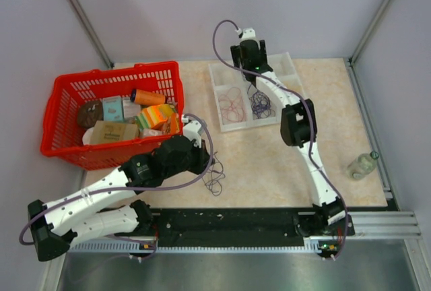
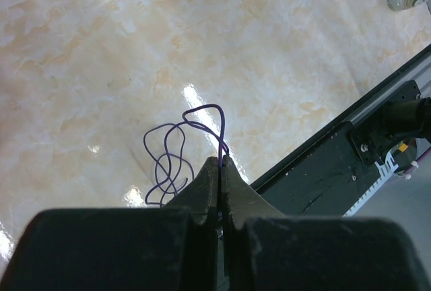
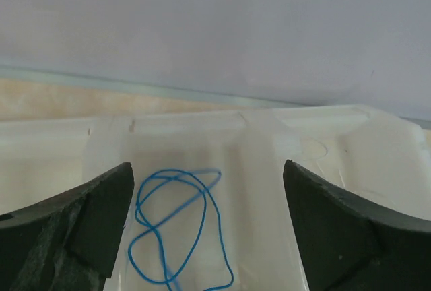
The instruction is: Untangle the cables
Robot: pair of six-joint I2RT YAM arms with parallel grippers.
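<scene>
Pinching the purple cable point(image 2: 183, 124), the left gripper point(image 2: 221, 163) is found clamped; the right gripper point(image 3: 205, 170) is held apart above the blue cable point(image 3: 161, 225) in the tray point(image 3: 202, 117). A slow, high lift is advised.

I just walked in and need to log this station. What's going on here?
Two robot arms are sorting out tangled cables. The left gripper is shut on a thin purple cable, whose loops lie on the table near its front edge. The right gripper hangs open over a white divided tray at the back. A blue cable lies unheld in the compartment beneath it, with pink cables in the next compartment.
</scene>
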